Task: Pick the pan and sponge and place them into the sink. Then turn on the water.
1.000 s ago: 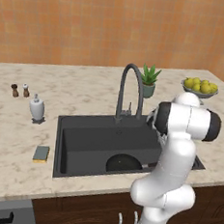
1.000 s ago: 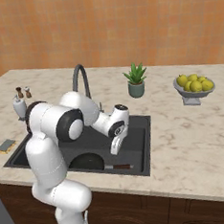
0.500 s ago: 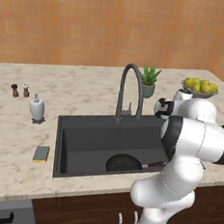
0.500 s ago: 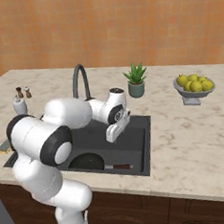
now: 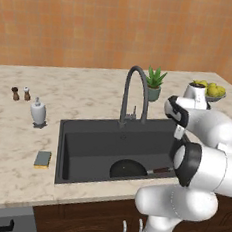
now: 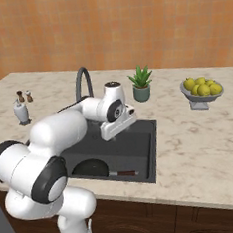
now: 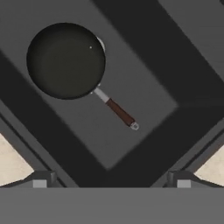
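The black pan [image 7: 65,61] lies flat on the floor of the dark grey sink [image 5: 85,140], its brown handle [image 7: 120,113] free of the walls. From the base views the pan [image 5: 128,169] [image 6: 90,168] sits near the sink's front wall. My gripper [image 7: 111,181] hangs open and empty well above the basin [image 6: 141,146], fingertips [image 7: 39,180] spread wide; the hand [image 6: 118,127] hovers beside the gooseneck faucet [image 5: 135,90]. The grey-blue sponge [image 5: 42,159] rests on the marble left of the sink. No water runs from the faucet [image 6: 83,79].
A white soap dispenser [image 5: 37,111] and two small shakers [image 5: 20,94] stand left of the sink. A potted plant [image 5: 153,84] stands behind the faucet, and a bowl of lemons [image 6: 202,88] sits at the right. My own arm [image 5: 204,161] blocks the sink's right edge.
The arm's elbow and shoulder have swung round while the hand stayed over the sink, a little higher. Pan and sponge have not moved.
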Tool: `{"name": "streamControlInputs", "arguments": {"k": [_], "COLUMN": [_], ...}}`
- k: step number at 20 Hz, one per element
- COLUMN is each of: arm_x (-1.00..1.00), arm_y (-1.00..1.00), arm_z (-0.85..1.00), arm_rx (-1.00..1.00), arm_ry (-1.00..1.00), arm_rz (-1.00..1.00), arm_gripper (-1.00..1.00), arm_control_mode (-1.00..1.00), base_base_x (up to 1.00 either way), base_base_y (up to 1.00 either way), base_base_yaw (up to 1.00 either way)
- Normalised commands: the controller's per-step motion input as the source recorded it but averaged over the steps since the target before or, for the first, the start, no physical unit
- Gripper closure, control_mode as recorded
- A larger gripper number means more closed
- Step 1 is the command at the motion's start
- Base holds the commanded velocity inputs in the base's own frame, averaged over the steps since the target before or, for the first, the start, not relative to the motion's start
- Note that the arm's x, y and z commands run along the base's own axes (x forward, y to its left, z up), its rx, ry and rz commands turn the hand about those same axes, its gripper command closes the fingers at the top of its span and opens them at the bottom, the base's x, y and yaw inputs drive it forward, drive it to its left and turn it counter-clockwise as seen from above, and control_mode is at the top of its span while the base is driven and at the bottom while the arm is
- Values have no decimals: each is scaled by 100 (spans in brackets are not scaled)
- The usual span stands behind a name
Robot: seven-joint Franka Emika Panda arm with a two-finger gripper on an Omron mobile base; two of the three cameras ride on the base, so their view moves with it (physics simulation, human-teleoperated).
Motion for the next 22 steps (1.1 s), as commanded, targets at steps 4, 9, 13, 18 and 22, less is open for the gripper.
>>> {"name": "streamControlInputs", "arguments": {"k": [4, 9, 13, 18, 22], "arm_x": [-3, -1, -16, -45, -61], "arm_y": [0, 3, 1, 3, 17], "arm_z": [0, 0, 5, 15, 20], "arm_rx": [-1, 2, 14, 8, 4], "arm_ry": [1, 0, 0, 1, 0], "arm_rz": [-29, -10, -45, -53, -34], "arm_gripper": [-100, -100, -100, -100, -100], "arm_control_mode": [-100, -100, -100, -100, -100], "base_base_x": [0, 0, 0, 0, 0], "base_base_y": [0, 0, 0, 0, 0], "base_base_yaw": [0, 0, 0, 0, 0]}}
